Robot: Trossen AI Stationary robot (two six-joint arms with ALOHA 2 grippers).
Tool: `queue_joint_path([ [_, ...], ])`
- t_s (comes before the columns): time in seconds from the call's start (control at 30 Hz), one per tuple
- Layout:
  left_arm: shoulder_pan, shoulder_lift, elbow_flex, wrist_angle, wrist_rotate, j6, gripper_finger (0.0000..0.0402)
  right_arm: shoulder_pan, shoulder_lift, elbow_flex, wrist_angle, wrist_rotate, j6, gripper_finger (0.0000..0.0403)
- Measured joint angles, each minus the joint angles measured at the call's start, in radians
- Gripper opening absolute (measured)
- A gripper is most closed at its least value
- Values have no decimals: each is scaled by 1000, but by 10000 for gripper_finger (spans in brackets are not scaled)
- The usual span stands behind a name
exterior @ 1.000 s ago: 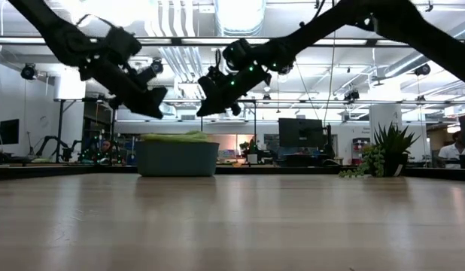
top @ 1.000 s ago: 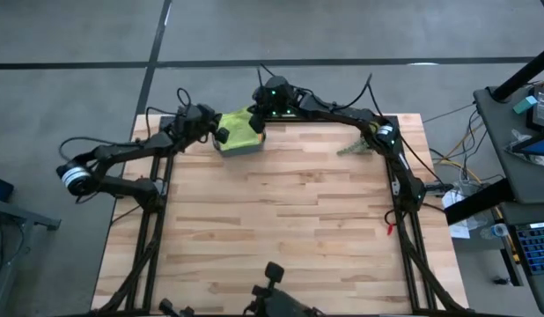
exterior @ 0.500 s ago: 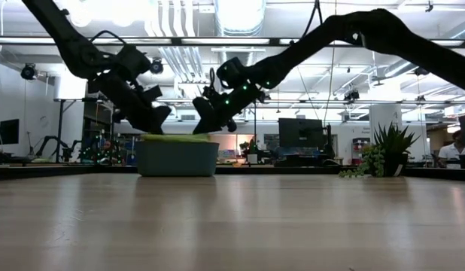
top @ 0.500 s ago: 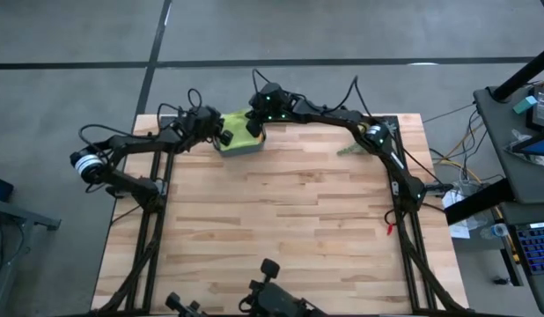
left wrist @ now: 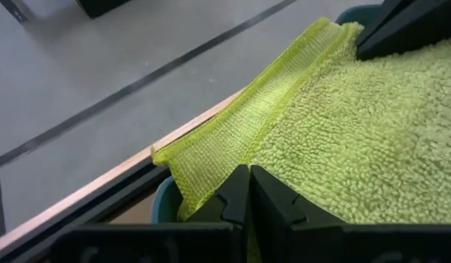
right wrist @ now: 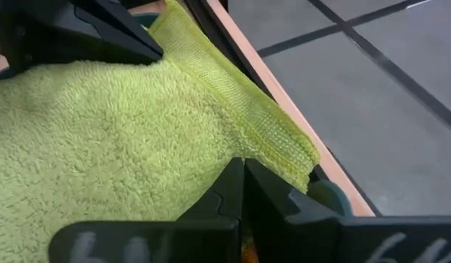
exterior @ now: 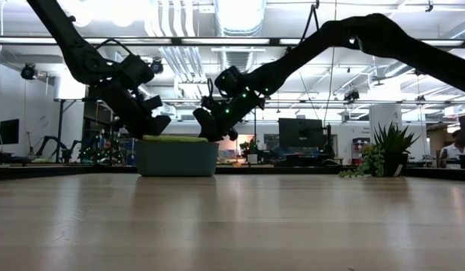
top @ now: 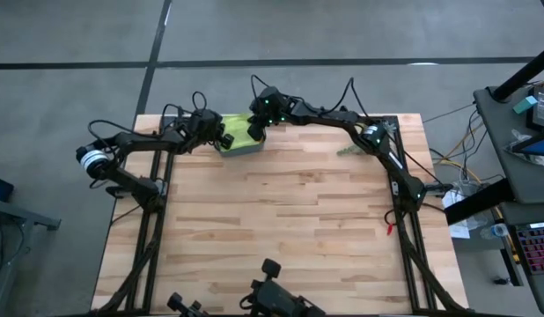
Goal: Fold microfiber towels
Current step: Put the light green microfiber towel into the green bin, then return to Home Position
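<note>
Descent is the change: a second ago both arms were held above the teal bin [top: 239, 148], and both have since been lowered until their tips meet the lime green towel [top: 238, 129] lying on top of that bin. The left tool [top: 223, 138] is now pressed at the towel's end nearest the left arm, its jaws drawn together. The right tool [top: 254, 129] has been brought to the opposite end, jaws likewise together. In each wrist view the closed fingers are seen pressing the towel right beside its woven hem; whether cloth is truly clamped or only pressed cannot be settled, though mere pressing on each side is judged likely.

For the task this is read as a pressing step: the top towel is being pushed down into the bin by the shut jaws. No folding has been done yet.

The bin stands at the counter's [top: 281, 229] far edge, and the towel's hem overhangs the bin's rim toward that edge, with only floor beyond. In front of the bin, wide bare wood is left free for laying the towel out. A plant sprig [top: 351, 148] lies well to the bin's right, near the right arm's base, and should be cleared by any sweep that way.
</note>
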Motion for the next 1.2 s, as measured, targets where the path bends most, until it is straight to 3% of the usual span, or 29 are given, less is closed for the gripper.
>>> queue_joint_path([
  [0.73,-2,-9,-4,-8,0,-18,0,-2,7,2,-33,3,-1,8],
  [0.97,-2,-114,-4,-17,1,-17,0,-2,-39,16,-58,4,-5,8],
  [1.2,-23,-310,-4,-117,18,-18,0,11,-138,5,-148,4,-21,8],
])
